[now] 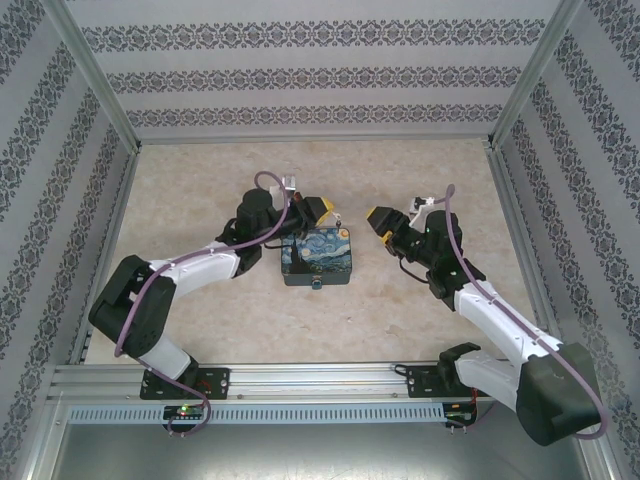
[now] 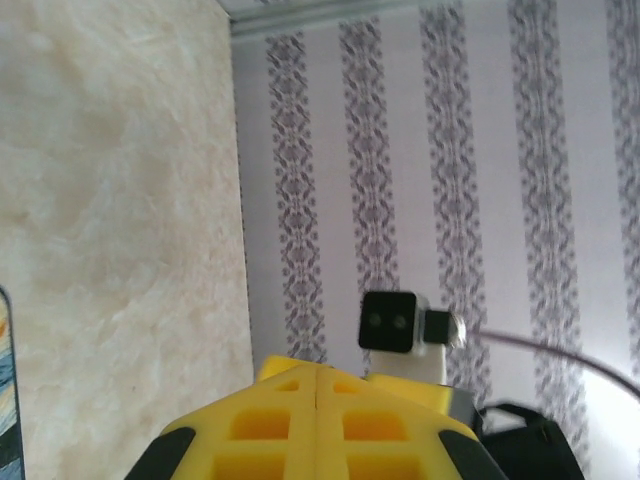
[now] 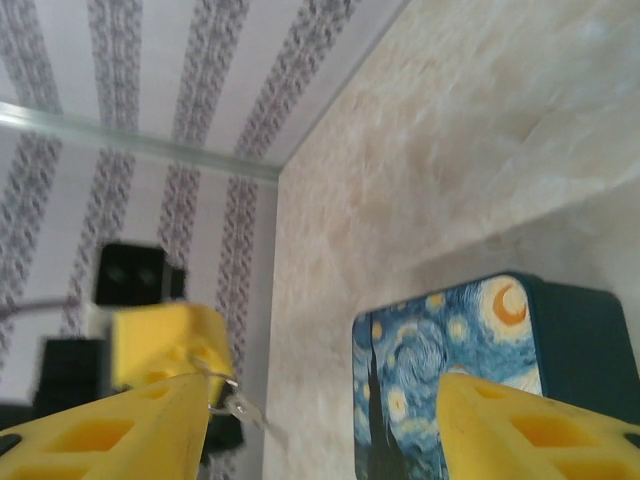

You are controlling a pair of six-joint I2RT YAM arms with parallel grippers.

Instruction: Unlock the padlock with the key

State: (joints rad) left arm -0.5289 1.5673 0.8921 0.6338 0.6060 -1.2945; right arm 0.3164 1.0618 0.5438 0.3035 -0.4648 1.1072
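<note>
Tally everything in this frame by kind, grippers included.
grippers: 2 (left gripper, right gripper)
painted box: 1
padlock: 1
key: 1
Total: 5

box (image 1: 318, 255): blue starry swirls | table (image 1: 400, 180): beige marbled | walls (image 1: 300, 80): grey floral stripes | key (image 3: 243, 408): silvery
</note>
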